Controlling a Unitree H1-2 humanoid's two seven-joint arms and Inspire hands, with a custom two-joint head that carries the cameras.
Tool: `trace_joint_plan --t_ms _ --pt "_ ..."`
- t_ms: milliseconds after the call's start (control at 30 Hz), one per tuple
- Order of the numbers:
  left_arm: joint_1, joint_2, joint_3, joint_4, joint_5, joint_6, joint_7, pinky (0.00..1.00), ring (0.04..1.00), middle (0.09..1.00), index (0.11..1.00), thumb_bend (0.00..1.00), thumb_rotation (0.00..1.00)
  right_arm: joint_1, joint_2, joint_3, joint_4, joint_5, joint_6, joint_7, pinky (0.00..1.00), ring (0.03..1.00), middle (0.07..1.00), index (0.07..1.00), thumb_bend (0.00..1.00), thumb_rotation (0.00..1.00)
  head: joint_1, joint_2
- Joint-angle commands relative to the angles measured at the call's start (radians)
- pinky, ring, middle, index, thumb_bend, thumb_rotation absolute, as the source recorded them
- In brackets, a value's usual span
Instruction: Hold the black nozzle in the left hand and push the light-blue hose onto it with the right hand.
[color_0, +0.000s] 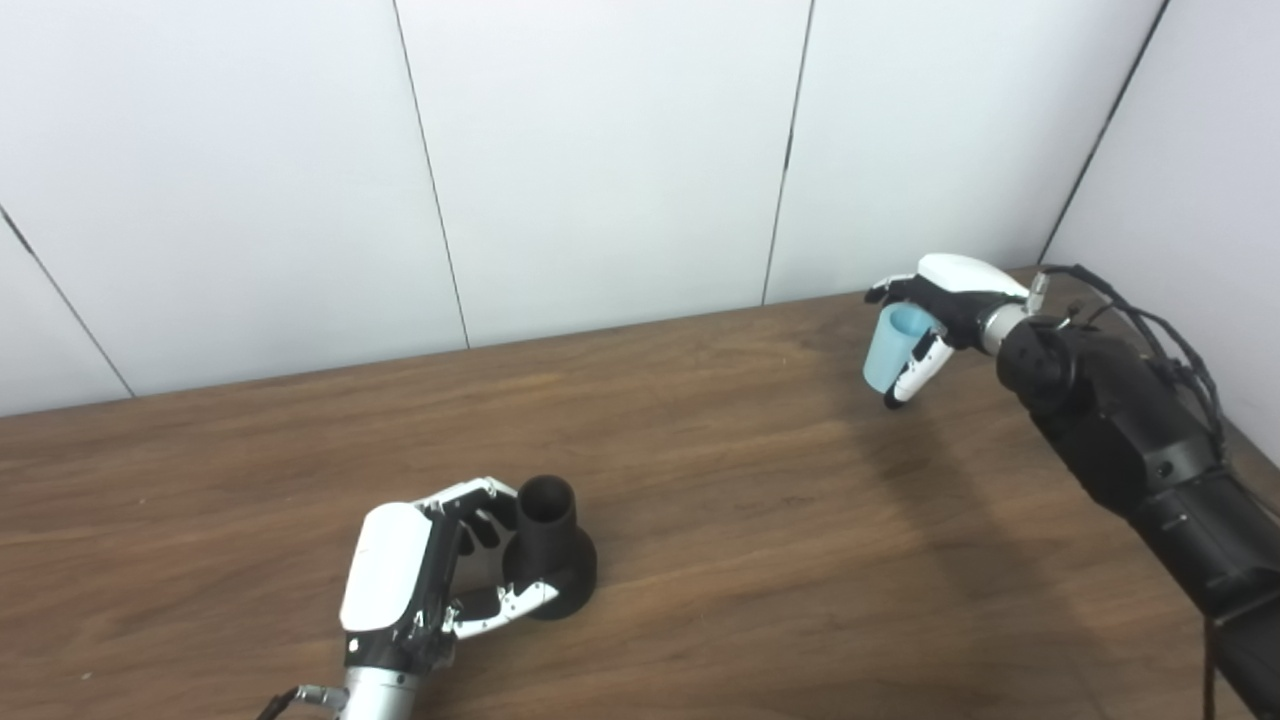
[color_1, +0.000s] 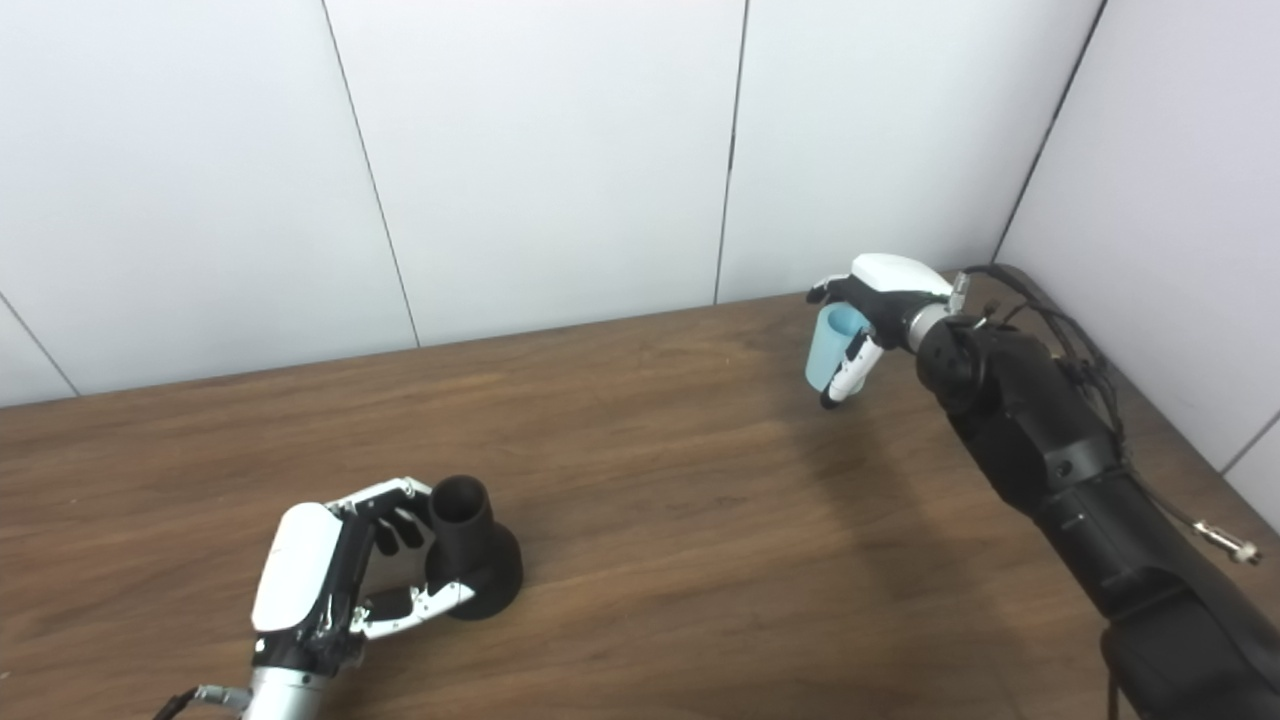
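Nozzle: black, upright on its flared base, narrow mouth up, held against the left hand. Fingers are curled behind the neck and the thumb is laid along the base; the wrap looks loose, and whether the base is lifted off the table cannot be told.

Hose: short light-blue piece, pinched by the right hand, fingers closed round it, open end up, lower end just above or at the wood near the far right corner. Well apart from the nozzle.

Risks, as judged:
- A loose left wrap could let the nozzle tip or slide when the hose is pushed on.
- The hose is gripped near its top, so its free end may skew and catch the nozzle rim instead of seating.
- The right forearm with its cables lies near the side wall; a snag is possible on a swing.

Room: bare wood lies between the hands, so a wide open lane is left for bringing them together. Back wall close behind the right hand; near table edge not seen.
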Motion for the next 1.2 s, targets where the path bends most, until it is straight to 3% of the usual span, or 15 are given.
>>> trace_joint_plan --t_ms 0,67,167,200,267,300,367,433,500,600,833,900,1167 --pt "0.124 0.009 -0.024 0.096 -0.001 -0.008 0.001 0.34 0.415 0.518 0.49 0.47 0.0 -0.039 -0.03 -0.015 -0.033 -0.008 -0.011 -0.041 0.66 0.726 0.785 0.803 0.9 0.13 -0.002 0.001" --pt "0.125 0.01 -0.024 0.091 0.0 -0.007 -0.001 0.34 0.415 0.52 0.488 0.47 0.0 -0.044 -0.036 -0.003 -0.008 -0.019 -0.028 -0.055 0.67 0.714 0.762 0.784 0.88 0.11 -0.004 0.001" --pt "0.126 0.011 -0.023 0.09 0.002 -0.007 0.0 0.33 0.413 0.519 0.49 0.47 0.0 -0.048 -0.043 0.023 0.044 -0.062 -0.066 -0.119 0.63 0.611 0.643 0.707 0.82 0.03 -0.006 0.004" --pt "0.127 0.011 -0.023 0.088 0.002 -0.004 -0.001 0.33 0.411 0.516 0.492 0.47 0.0 -0.047 -0.044 0.029 0.056 -0.076 -0.073 -0.142 0.62 0.586 0.552 0.666 0.67 0.01 -0.006 0.005" --pt "0.128 0.011 -0.022 0.084 -0.001 -0.001 -0.006 0.33 0.41 0.515 0.494 0.47 0.0 -0.047 -0.046 0.044 0.078 -0.105 -0.08 -0.178 0.57 0.556 0.488 0.555 0.56 0.0 -0.008 0.006" --pt "0.128 0.012 -0.021 0.083 -0.002 -0.002 -0.006 0.33 0.411 0.517 0.494 0.47 0.0 -0.047 -0.046 0.048 0.08 -0.114 -0.08 -0.186 0.48 0.506 0.45 0.531 0.54 0.0 -0.009 0.007" --pt "0.128 0.013 -0.021 0.083 -0.003 -0.003 -0.008 0.33 0.412 0.518 0.493 0.47 0.0 -0.048 -0.045 0.055 0.11 -0.129 -0.099 -0.226 0.39 0.448 0.426 0.514 0.53 0.0 -0.01 0.007" --pt "0.127 0.014 -0.02 0.083 -0.003 -0.002 -0.011 0.33 0.412 0.522 0.492 0.47 0.0 -0.048 -0.041 0.055 0.13 -0.131 -0.112 -0.254 0.35 0.43 0.426 0.506 0.53 0.0 -0.013 0.008" --pt "0.126 0.015 -0.018 0.083 -0.007 -0.003 -0.015 0.33 0.412 0.52 0.492 0.47 0.0 -0.048 -0.037 0.052 0.144 -0.125 -0.119 -0.273 0.42 0.419 0.5 0.491 0.52 0.0 -0.016 0.007" --pt "0.124 0.017 -0.017 0.086 -0.009 -0.012 -0.01 0.34 0.412 0.519 0.493 0.47 0.0 -0.041 -0.029 0.043 0.125 -0.116 -0.113 -0.278 0.44 0.42 0.536 0.475 0.52 0.0 -0.019 0.007" --pt "0.126 0.019 -0.018 0.078 -0.022 -0.012 -0.018 0.33 0.414 0.522 0.494 0.47 0.0 -0.035 -0.022 0.021 0.095 -0.078 -0.113 -0.268 0.51 0.444 0.538 0.456 0.52 0.0 -0.016 0.01" --pt "0.13 0.019 -0.018 0.07 -0.024 -0.004 -0.027 0.33 0.415 0.522 0.494 0.47 0.0 -0.031 -0.022 0.009 0.081 -0.065 -0.129 -0.283 0.48 0.434 0.537 0.462 0.52 0.0 -0.004 0.014" --pt "0.136 0.009 -0.029 0.067 -0.002 0.003 -0.016 0.34 0.42 0.517 0.489 0.47 0.0 0.051 -0.023 -0.044 -0.245 -0.071 -0.067 -0.218 0.4 0.393 0.503 0.502 0.52 0.0 0.069 0.025"
